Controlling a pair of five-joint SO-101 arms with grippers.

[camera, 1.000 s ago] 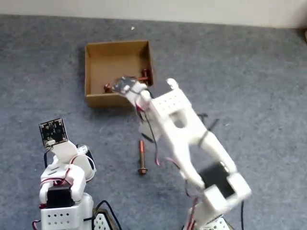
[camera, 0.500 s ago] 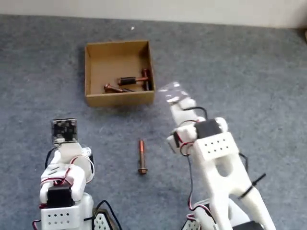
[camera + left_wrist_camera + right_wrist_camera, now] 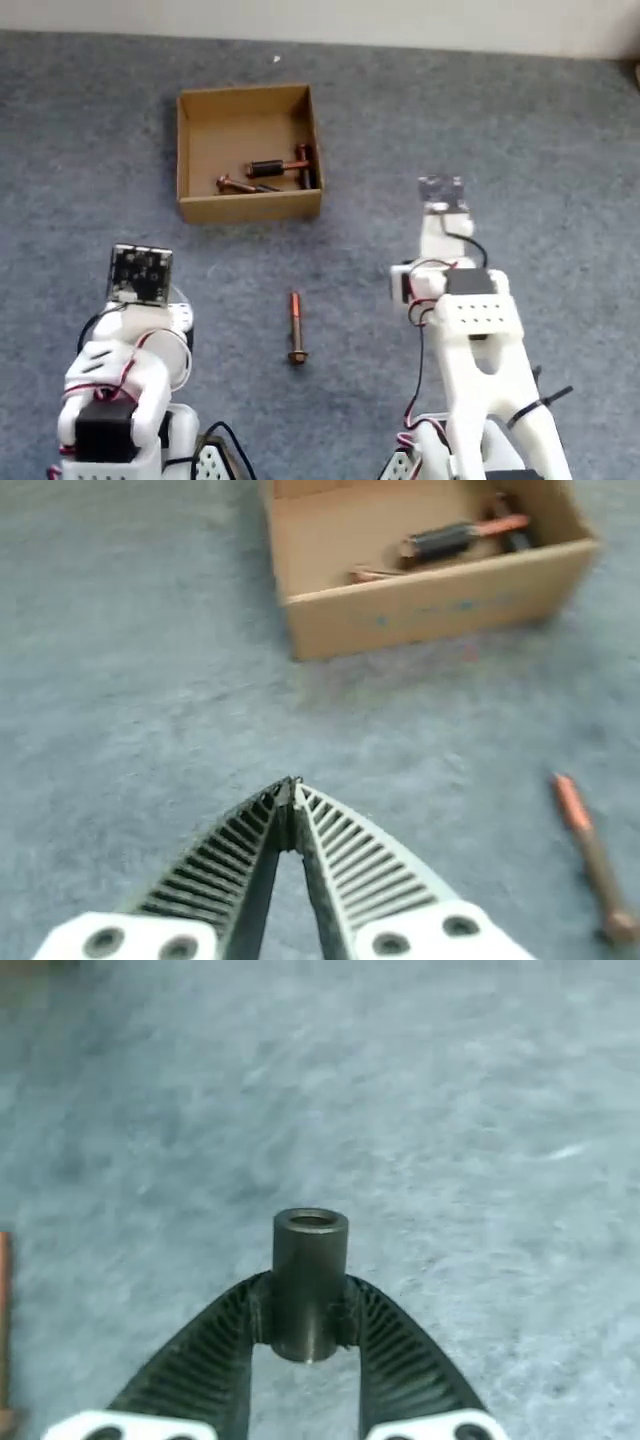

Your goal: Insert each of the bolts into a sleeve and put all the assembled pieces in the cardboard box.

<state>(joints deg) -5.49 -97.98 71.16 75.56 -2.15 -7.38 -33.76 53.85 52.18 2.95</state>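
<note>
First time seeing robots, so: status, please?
Left gripper shut, empty. Right gripper shut on sleeve. Loose bolt on carpet between arms, unobstructed.

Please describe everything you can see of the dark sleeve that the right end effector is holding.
The sleeve is a short, dark cylinder that looks like dull metal. Its far end shows a round bore, which looks empty. The right end effector clamps it, with one ribbed black finger on each side of the half nearer the wrist. Grey carpet lies behind it.
</note>
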